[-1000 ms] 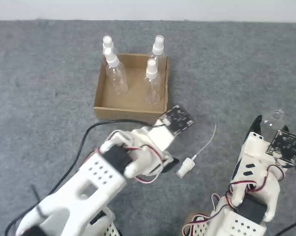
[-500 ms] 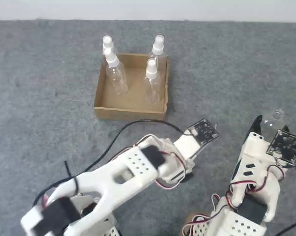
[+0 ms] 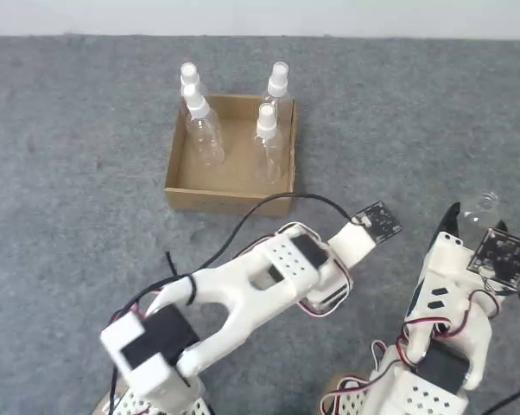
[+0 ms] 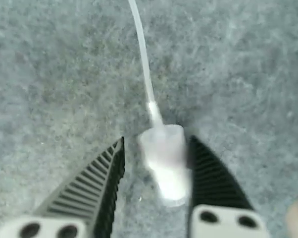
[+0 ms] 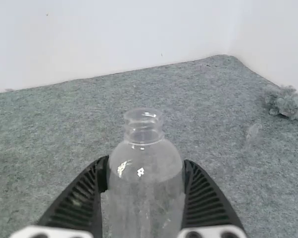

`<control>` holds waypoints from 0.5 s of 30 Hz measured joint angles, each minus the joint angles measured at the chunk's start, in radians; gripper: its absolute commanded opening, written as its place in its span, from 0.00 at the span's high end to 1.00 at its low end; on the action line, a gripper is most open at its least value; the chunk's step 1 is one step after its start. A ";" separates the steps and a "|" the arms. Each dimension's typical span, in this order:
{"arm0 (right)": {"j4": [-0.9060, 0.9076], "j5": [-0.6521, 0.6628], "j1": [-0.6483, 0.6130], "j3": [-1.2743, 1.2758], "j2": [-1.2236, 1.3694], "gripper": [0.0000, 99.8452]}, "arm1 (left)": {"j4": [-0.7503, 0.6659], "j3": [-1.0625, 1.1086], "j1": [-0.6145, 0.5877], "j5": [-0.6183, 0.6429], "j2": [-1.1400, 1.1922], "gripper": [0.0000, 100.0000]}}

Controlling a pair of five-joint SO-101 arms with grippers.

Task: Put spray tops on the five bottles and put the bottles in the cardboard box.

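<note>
The loose white spray top (image 4: 164,153) lies on the grey carpet with its thin dip tube (image 4: 140,54) stretching away from it. My left gripper (image 4: 157,144) is open and straddles it, one finger touching the cap and the other a little apart. My left arm (image 3: 277,268) reaches across the table's middle in the high view. My right gripper (image 5: 145,166) is shut on a clear bottle (image 5: 143,158) that stands upright with a bare open neck, seen at the right as the bottle (image 3: 483,207). The cardboard box (image 3: 175,160) holds several bottles (image 3: 202,125) with spray tops on.
A black cable (image 3: 243,225) loops from the left arm past the box's front wall. A clump of lint (image 5: 285,101) lies on the carpet near the white wall. Open carpet spreads to the left of the box and between the box and the right arm.
My left arm has swung right from the front of the box to over the spray top, which it now covers in the high view. The right arm and its bottle have not moved.
</note>
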 measured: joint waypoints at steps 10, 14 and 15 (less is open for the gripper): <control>0.000 0.000 0.000 0.000 0.000 0.98 | 0.094 -0.124 0.003 0.000 0.094 0.99; 0.000 0.000 0.000 0.000 0.000 0.98 | 0.098 -0.103 0.003 0.000 0.041 0.99; 0.000 0.000 0.000 0.000 0.000 0.98 | 0.098 -0.091 0.003 0.000 0.014 0.99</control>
